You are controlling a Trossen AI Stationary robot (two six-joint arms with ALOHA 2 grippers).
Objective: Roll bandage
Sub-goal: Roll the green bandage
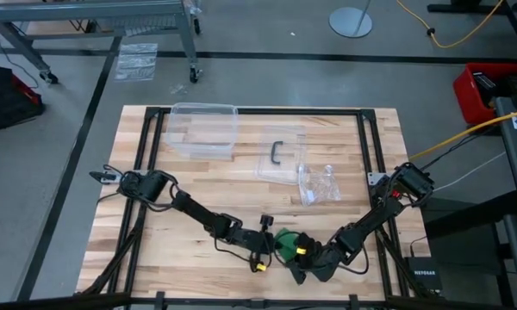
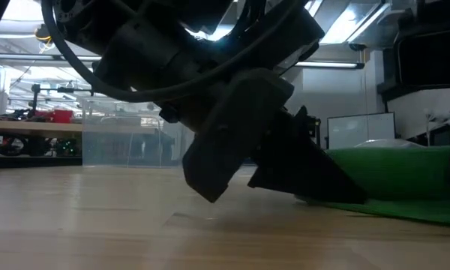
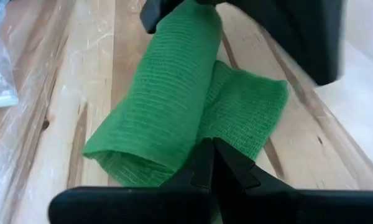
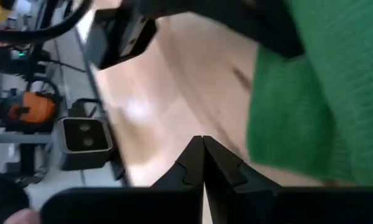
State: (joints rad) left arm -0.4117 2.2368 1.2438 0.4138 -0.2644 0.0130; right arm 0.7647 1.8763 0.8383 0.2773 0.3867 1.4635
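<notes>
The bright green bandage (image 1: 286, 239) lies on the wooden table near its front edge. It is a loose thick roll (image 3: 161, 106) with a flat layer (image 3: 248, 106) beside it. My left gripper (image 1: 274, 246) is shut and reaches the bandage from the table's left, slanting down. My right gripper (image 1: 295, 258) is shut and comes in from the right. Its tips (image 4: 202, 146) stand over bare wood beside the bandage's edge (image 4: 267, 124). Its dark body (image 3: 286, 31) covers the roll's far end. My left gripper presses its shut fingertips (image 3: 206, 155) on the bandage at the crease where the roll meets the flat layer (image 3: 202, 132). The fingers slant down from the table's left (image 2: 315, 176). The bandage rests on the table. My right gripper is close beside the bandage, but I cannot tell whether it touches it.
A clear plastic box (image 1: 203, 129) stands at the far side of the table. A clear lid with a dark handle (image 1: 277, 155) and a clear plastic bag (image 1: 319, 182) lie right of it. The table's front edge is just in front of both grippers.
</notes>
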